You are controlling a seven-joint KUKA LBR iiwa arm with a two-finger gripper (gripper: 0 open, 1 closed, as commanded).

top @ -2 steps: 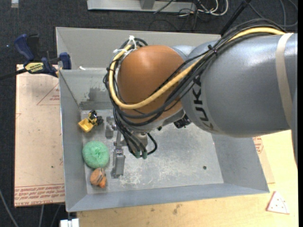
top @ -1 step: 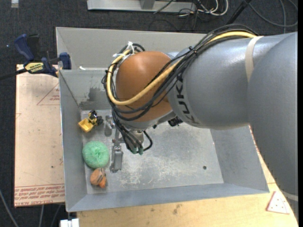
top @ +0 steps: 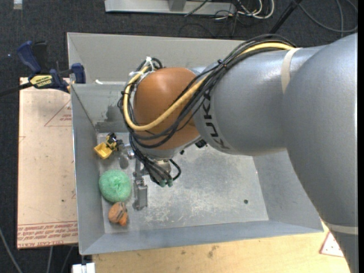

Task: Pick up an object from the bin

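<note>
Position: jaws low over grey bin (top: 227,203) floor, left part | green ball (top: 115,185) just beside them, view-left | orange lump (top: 118,214) near | jaw opening: cannot tell

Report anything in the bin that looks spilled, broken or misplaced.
Nothing stands out. The yellow toy vehicle, green fuzzy ball and small orange thing lie loose at the left of the bin, beside the gripper.

Ball (top: 115,185) just beside pincer (top: 139,201), in bin (top: 216,192)
</note>
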